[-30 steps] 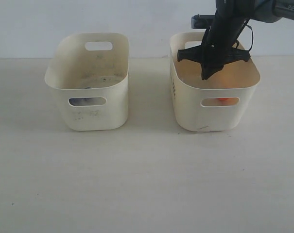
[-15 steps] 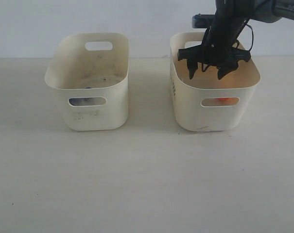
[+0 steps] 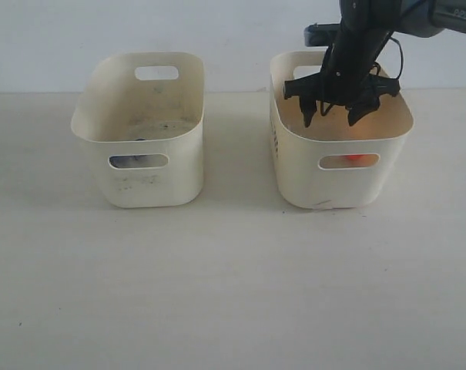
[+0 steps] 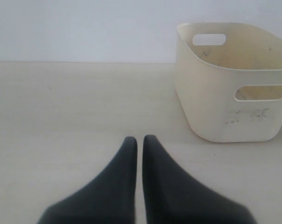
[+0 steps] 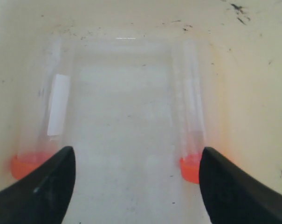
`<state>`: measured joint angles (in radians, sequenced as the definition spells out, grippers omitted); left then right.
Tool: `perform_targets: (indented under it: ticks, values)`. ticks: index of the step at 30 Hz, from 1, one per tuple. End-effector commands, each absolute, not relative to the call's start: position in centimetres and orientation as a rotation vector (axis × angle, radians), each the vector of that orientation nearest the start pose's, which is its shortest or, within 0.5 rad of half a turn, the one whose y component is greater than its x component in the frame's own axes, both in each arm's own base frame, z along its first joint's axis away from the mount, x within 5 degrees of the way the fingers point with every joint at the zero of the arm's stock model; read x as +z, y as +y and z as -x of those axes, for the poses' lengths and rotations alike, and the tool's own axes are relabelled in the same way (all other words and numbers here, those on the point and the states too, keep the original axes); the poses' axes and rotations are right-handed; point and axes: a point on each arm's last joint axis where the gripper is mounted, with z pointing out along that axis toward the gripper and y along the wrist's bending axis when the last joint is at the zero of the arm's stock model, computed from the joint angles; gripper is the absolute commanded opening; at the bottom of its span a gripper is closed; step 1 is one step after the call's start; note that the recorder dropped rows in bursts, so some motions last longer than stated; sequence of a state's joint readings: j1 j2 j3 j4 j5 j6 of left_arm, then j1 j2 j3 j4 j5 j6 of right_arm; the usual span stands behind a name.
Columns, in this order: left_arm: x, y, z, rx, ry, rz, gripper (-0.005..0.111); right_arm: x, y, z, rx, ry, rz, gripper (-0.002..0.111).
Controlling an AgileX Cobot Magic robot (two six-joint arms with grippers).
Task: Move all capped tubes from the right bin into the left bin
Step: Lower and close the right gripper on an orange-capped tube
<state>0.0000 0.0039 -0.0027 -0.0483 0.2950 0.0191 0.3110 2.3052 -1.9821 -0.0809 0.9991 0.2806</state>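
My right gripper (image 3: 330,119) hangs open inside the yellowish right bin (image 3: 296,166), its fingers spread wide above the floor. Two clear capped tubes with orange-red caps lie on that floor. One tube (image 5: 56,109) carries a white label and lies by one fingertip; the other tube (image 5: 191,116) lies by the other fingertip. Nothing sits between the fingers of the right gripper (image 5: 137,151). An orange glow (image 3: 357,160) shows through the bin's front cut-out. The paler, smudged left bin (image 3: 152,181) stands to the left. My left gripper (image 4: 136,141) is shut and empty over the table, short of the left bin (image 4: 215,112).
Something dark and bluish (image 3: 131,162) shows through the left bin's front cut-out. A gap of bare tabletop (image 3: 236,146) separates the two bins. A pale wall (image 3: 217,38) rises behind them.
The right gripper, shut a second ago, has spread its fingers wide inside the right bin. The bins have not moved.
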Motion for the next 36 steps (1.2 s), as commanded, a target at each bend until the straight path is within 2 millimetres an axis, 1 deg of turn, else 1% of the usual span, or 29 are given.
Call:
perform_targets:
  ticks: [1, 5, 13, 14, 15, 16, 17, 19, 20, 21, 31, 36]
  values:
    - [18.6, -0.2, -5.4, -0.045, 1.779, 0.018, 0.004, 16.9, 13.7, -47.6, -0.049, 2.848, 0.102, 0.069]
    - [18.6, -0.2, -5.4, -0.045, 1.779, 0.018, 0.004, 16.7, 13.7, -47.6, -0.053, 2.852, 0.103, 0.069]
    - [18.6, -0.2, -5.4, -0.045, 1.779, 0.018, 0.004, 16.8, 13.2, -47.8, -0.135, 2.829, 0.131, 0.069]
    - [18.6, -0.2, -5.4, -0.045, 1.779, 0.018, 0.004, 16.8, 13.2, -47.8, -0.141, 2.827, 0.134, 0.071]
    - [18.6, -0.2, -5.4, -0.045, 1.779, 0.018, 0.004, 16.8, 13.2, -47.8, -0.141, 2.828, 0.137, 0.073]
    - [18.6, -0.2, -5.4, -0.045, 1.779, 0.018, 0.004, 16.8, 13.2, -47.8, -0.140, 2.826, 0.137, 0.079]
    - [18.6, -0.2, -5.4, -0.045, 1.779, 0.018, 0.004, 16.8, 13.3, -47.8, -0.135, 2.827, 0.135, 0.088]
    - [18.6, -0.2, -5.4, -0.045, 1.779, 0.018, 0.004, 16.8, 13.3, -47.8, -0.131, 2.825, 0.134, 0.100]
    - [18.6, -0.2, -5.4, -0.045, 1.779, 0.018, 0.004, 16.8, 13.3, -47.9, -0.129, 2.821, 0.134, 0.104]
    - [18.6, -0.2, -5.4, -0.045, 1.779, 0.018, 0.004, 16.7, 13.3, -47.9, -0.132, 2.823, 0.136, 0.105]
    - [18.6, -0.2, -5.4, -0.045, 1.779, 0.018, 0.004, 15.4, 13.3, -47.9, -0.146, 2.860, 0.128, 0.105]
    - [18.6, -0.2, -5.4, -0.045, 1.779, 0.018, 0.004, 15.1, 13.3, -47.9, -0.149, 2.868, 0.128, 0.105]
